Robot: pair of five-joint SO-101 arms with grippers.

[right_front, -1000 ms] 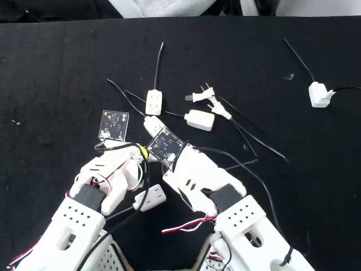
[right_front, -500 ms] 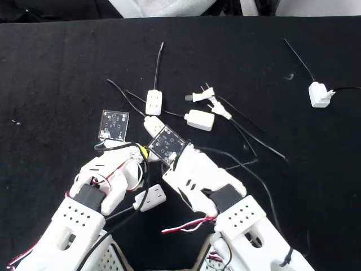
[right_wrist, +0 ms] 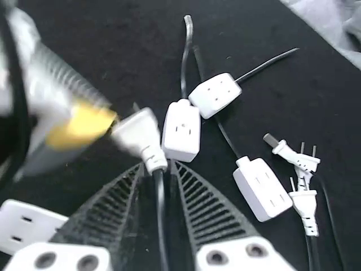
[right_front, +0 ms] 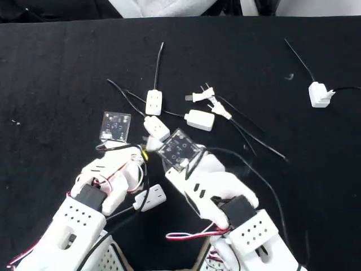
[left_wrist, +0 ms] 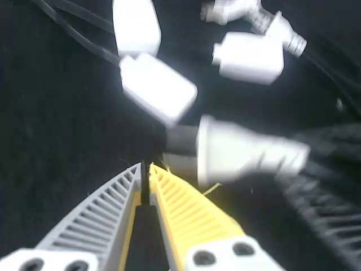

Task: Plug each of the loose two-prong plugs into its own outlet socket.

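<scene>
Your right arm has just risen a little and turned slightly, while your left arm has held its place. Nearest you, the right gripper (right_wrist: 158,167) is clenched on the cord just behind the white plug (right_wrist: 138,134). The left gripper (left_wrist: 145,167), left of centre in the high view, is pinched closed with its yellow tip against that plug; the tips are blurred, so I cannot say whether it traps anything. Just past the plug lies an outlet socket (right_wrist: 180,131), near but not mated, so I judge the shift a re-aim rather than an insertion. Farther up, right of centre, a pair of loose plugs (right_front: 203,96) lies beside another socket (right_front: 199,119).
</scene>
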